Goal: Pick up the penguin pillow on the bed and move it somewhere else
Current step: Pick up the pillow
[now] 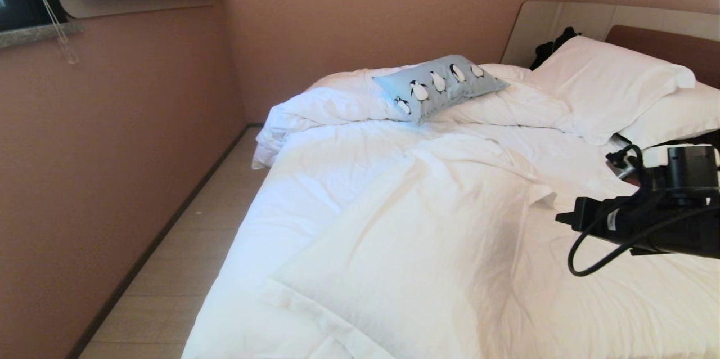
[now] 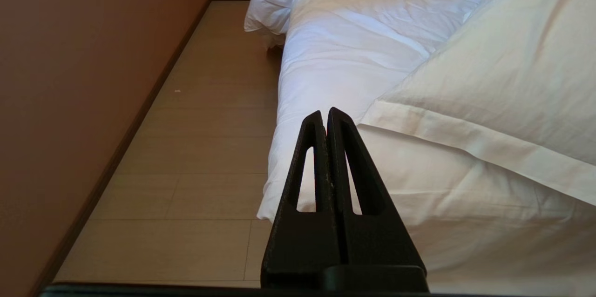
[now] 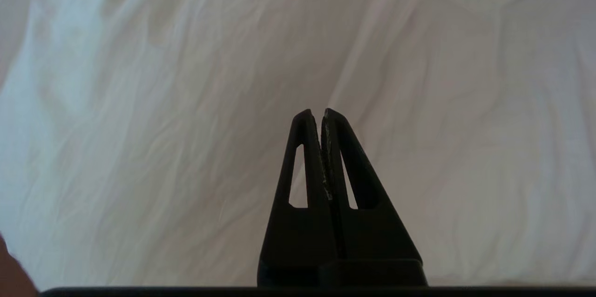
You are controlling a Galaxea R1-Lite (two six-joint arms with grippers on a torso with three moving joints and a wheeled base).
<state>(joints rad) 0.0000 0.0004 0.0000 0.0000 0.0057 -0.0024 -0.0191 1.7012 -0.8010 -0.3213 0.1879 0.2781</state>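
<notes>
1. The right gripper (image 3: pixel 323 111) has its fingers pressed together with nothing between them; it points down at the rumpled white duvet (image 3: pixel 186 101) of the bed (image 1: pixel 394 246)
2. The penguin pillow (image 1: pixel 440 86) lies well apart from this gripper, far ahead of it towards the far wall, propped on a bunched fold of duvet beside the big white pillows (image 1: pixel 607 83)
3. The step in hand looks like the start of the reach: nothing is grasped yet. The next move calls for carrying the arm forward across the bed and spreading the fingers before closing on the soft cushion
4. The left gripper (image 2: pixel 326 111), also closed and empty, hangs by the bed's near corner above the wooden floor (image 2: pixel 195 148)
5. Only the head view shows the cushion; the right wrist view sees nothing but duvet, and the left wrist view shows floor and another white pillow (image 2: pixel 512 78)
</notes>
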